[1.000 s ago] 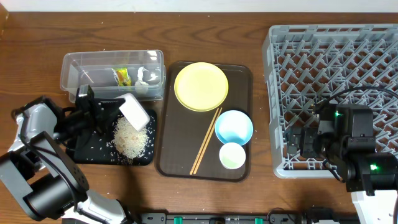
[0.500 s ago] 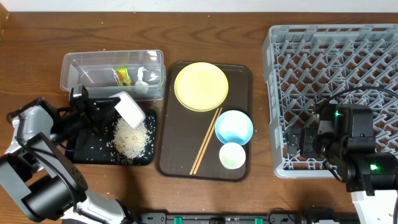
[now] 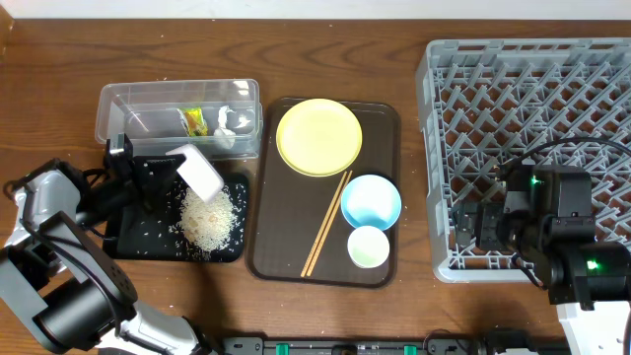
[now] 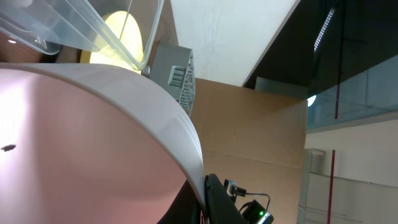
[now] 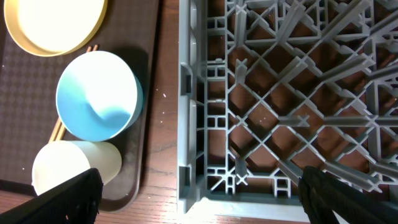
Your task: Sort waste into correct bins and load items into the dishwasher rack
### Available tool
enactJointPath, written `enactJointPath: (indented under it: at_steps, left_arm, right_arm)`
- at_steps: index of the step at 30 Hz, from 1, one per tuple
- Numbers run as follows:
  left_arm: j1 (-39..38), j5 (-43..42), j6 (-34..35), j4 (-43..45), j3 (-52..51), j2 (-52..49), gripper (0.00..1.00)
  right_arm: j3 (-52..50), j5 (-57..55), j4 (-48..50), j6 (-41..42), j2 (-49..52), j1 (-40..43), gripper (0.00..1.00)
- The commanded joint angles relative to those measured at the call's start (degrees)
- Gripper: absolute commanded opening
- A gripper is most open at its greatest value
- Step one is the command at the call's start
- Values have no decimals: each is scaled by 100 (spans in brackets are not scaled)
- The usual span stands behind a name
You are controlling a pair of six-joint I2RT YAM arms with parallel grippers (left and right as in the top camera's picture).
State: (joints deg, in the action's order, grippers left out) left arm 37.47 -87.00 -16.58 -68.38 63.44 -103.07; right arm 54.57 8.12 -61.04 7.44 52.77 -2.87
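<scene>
L fingers (image 3: 175, 166) are clamping the rim of the white bowl (image 3: 202, 173), holding it tipped on edge over the black tray (image 3: 133, 242). The bowl's mouth is facing down toward the rice (image 3: 207, 219) heaped in that tray, w/ stray grains lying around the heap. In the L wrist view the bowl is filling the lower left of the frame, & both dark fingertips are showing, one on each side of the rim. R fingers (image 3: 471, 225) are hanging spread wide w/ nothing in them, over the corner of the rack (image 3: 532, 79) nearest the cup (image 3: 368, 247). The wrapper (image 3: 194, 120) is lying inside the clear tub (image 3: 118, 108), just behind the black tray. Yellow plate (image 3: 318, 136), lt blue bowl (image 3: 371, 200), cup & chopsticks (image 3: 325, 225) are all sitting on the brown tray (image 3: 276, 251), between bins & rack.

Judging by this, the rice dump is prob. wrapping up & the bowl is heading for the rack next. Risks:
- The grip is on the rim only, so a fast swing could be twisting the bowl loose.
- Grains clinging inside could be dropping onto the brown tray or counter (image 3: 59, 59) during the crossing.
- The bowl is hanging near the tub wall, so an angled lift could be knocking it.
- The R arm is parked at the rack edge, risking an arm clash there
</scene>
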Motion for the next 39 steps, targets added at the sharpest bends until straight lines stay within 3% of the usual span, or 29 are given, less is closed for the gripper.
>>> enactJointPath:
  at_steps: [1, 9, 13, 17, 20, 23, 26, 32, 39]
  left_arm:
    - [39, 4, -144, -31, -11, -2, 6]
    - [68, 72, -540, 44, -11, -2, 6]
    - [72, 417, 428, 179, -11, -2, 6]
    - [72, -313, 15, -57, -11, 0, 6]
    - [72, -24, 48, 133, -11, -2, 6]
    - [72, 470, 726, 181, -11, -2, 6]
    - [72, -321, -42, 22, -11, 24, 6]
    - [-2, -293, -247, -225, -11, 90, 6]
    - [-514, 730, -442, -269, -2, 813, 6]
  right_arm:
    - [92, 31, -9, 68, -22, -52, 99]
    - [92, 28, -9, 68, -22, -52, 99]
    - [92, 28, -7, 68, -22, -52, 99]
    - [92, 31, -9, 68, -22, -52, 99]
    - [92, 31, -9, 68, -22, -52, 99]
    - [92, 31, -9, 68, -22, -52, 99]
    - [92, 31, -9, 68, -22, -52, 99]
    - [92, 28, -9, 66, -22, -52, 99]
    - [92, 28, 4, 68, -22, -52, 99]
